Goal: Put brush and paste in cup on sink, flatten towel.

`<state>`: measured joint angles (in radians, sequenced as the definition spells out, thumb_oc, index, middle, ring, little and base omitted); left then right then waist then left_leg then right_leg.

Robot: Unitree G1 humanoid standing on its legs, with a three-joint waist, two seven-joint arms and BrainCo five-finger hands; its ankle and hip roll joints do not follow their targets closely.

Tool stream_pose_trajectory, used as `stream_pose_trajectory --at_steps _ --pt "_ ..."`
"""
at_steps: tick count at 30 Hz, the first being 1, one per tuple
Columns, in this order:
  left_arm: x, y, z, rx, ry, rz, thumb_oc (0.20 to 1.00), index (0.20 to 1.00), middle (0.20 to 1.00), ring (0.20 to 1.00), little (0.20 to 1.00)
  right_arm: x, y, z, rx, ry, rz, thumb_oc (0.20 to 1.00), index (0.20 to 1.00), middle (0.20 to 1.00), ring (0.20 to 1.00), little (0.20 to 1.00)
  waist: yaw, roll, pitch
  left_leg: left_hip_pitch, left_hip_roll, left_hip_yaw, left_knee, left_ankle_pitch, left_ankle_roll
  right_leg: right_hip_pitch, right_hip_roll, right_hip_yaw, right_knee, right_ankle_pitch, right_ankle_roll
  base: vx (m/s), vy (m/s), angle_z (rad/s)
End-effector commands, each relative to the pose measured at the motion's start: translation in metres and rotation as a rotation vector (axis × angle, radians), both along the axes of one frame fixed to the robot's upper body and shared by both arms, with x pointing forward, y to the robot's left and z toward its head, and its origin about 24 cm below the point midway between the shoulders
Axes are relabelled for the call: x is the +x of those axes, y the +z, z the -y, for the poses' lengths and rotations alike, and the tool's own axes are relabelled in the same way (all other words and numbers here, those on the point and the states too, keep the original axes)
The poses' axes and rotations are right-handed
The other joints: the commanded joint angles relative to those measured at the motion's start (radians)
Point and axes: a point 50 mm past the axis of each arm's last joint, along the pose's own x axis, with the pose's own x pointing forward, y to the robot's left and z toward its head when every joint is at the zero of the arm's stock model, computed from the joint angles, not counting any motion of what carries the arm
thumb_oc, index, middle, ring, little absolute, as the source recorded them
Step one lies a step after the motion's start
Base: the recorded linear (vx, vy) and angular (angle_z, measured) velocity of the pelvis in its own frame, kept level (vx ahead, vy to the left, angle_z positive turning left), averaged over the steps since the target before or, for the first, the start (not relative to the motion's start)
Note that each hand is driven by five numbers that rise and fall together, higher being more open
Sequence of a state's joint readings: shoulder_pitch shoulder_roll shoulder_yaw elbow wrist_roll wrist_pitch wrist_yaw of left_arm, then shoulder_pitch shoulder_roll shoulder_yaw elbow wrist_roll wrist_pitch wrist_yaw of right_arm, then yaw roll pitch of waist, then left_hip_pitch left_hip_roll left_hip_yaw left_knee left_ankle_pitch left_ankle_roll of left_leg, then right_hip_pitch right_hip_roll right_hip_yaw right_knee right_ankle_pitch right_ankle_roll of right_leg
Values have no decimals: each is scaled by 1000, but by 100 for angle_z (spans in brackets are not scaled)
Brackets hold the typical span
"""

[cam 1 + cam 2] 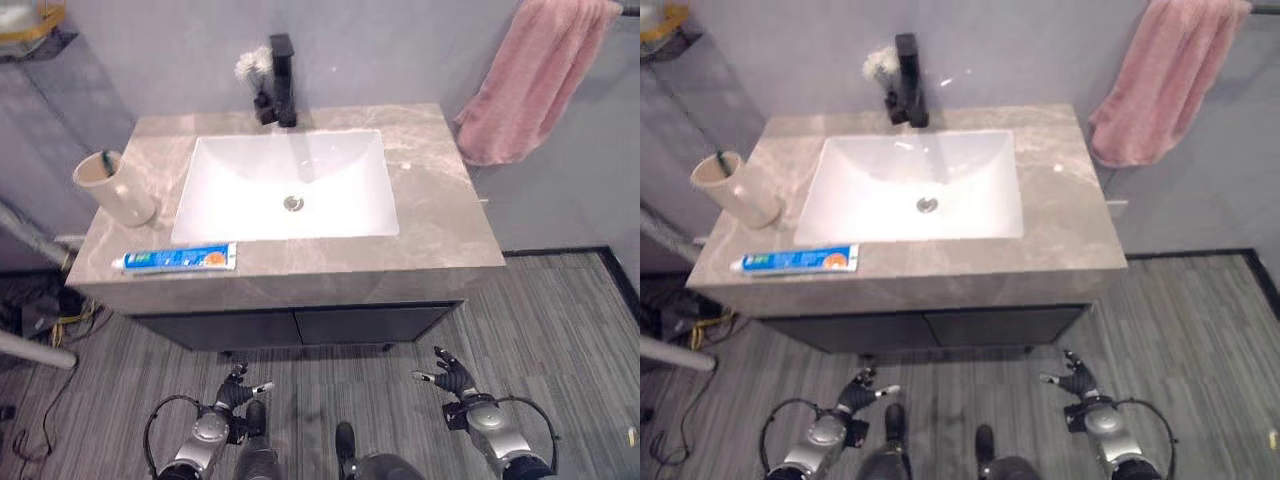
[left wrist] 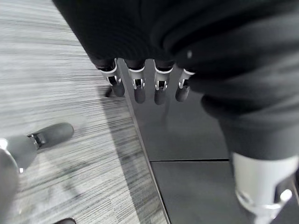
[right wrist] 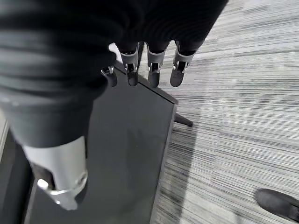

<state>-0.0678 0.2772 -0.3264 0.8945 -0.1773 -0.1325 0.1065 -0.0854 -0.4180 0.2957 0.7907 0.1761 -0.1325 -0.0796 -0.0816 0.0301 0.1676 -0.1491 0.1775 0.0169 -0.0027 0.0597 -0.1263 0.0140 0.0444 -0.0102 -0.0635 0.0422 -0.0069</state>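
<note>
Counter [image 1: 440, 215]: cup [image 1: 118, 188] w/ brush [image 1: 106, 160]

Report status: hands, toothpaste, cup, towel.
Left hand and right hand open, low before the vanity. Toothpaste flat on counter front; cup upright, something green inside. Towel hangs bunched.

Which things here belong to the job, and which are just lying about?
Job: toothpaste tube, cup with a brush in it, pink towel, sink counter.
Lying about: black faucet, dark cabinet, yellow object at upper left.
</note>
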Motion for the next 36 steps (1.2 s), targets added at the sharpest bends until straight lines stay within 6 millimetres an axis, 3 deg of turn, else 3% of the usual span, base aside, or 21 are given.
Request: stream_pose_trajectory --at_steps 1,7,12,14,16,19,23,29,33,36 --pt "12 14 -19 69 -17 87 1000 1000 1000 1000 1000 -6 3 5 -44 45 11 1000 1000 1000 1000 1000 6 -39 -44 53 -58 40 58 -18 40 -48 -147 15 148 -74 135 132 250 -31" --pt "7 14 -26 107 -43 77 1000 1000 1000 1000 1000 -12 -7 -3 -32 68 -37 1000 1000 1000 1000 1000 15 -47 -51 60 -122 72 103 -94 85 -50 -210 62 135 -42 175 57 244 -23" --pt "1 14 -30 109 -38 79 1000 1000 1000 1000 1000 -9 -6 -11 -63 135 -28 1000 1000 1000 1000 1000 29 -53 -55 71 -152 80 84 -106 109 -69 -237 58 148 -12 195 6 162 -4" --pt "-3 13 -30 106 -38 73 1000 1000 1000 1000 1000 -6 -4 -14 -66 147 -19 1000 1000 1000 1000 1000 36 -55 -50 77 -160 86 68 -104 118 -91 -243 53 172 30 207 -31 115 0" --pt "-5 13 -29 111 -50 71 1000 1000 1000 1000 1000 1 0 -18 -65 165 6 1000 1000 1000 1000 1000 48 -48 -39 78 -156 90 61 -96 124 -109 -226 28 218 16 204 -53 97 -7" --pt "-11 13 -31 116 -71 70 1000 1000 1000 1000 1000 6 4 -22 -78 199 24 1000 1000 1000 1000 1000 67 -59 -39 83 -156 97 58 -102 120 -114 -245 -42 138 25 194 -22 1 -13" --pt "-17 10 -33 120 -70 49 1000 1000 1000 1000 1000 8 4 -24 -131 269 11 1000 1000 1000 1000 1000 80 -77 -46 83 -145 72 52 -91 106 -71 -245 -28 69 33 196 13 -90 -2" --pt "-34 12 -36 138 -197 20 1000 1000 1000 1000 1000 -3 -2 -4 -158 215 -40 1000 1000 1000 1000 1000 95 -76 -67 96 -127 34 -9 -53 79 -28 -235 -88 28 26 189 35 -74 26" --pt "-44 42 -56 167 -388 59 1000 1000 1000 1000 1000 0 3 5 -154 208 -33 1000 1000 1000 1000 1000 105 -54 -63 97 -114 14 -49 -26 64 -24 -232 -119 27 21 190 -1 -46 22" --pt "-41 81 -70 218 -567 100 1000 1000 1000 1000 1000 -1 3 10 -166 243 -55 1000 1000 1000 1000 1000 109 -41 -63 97 -110 2 -70 -14 59 -26 -234 -134 32 18 192 5 -8 14"
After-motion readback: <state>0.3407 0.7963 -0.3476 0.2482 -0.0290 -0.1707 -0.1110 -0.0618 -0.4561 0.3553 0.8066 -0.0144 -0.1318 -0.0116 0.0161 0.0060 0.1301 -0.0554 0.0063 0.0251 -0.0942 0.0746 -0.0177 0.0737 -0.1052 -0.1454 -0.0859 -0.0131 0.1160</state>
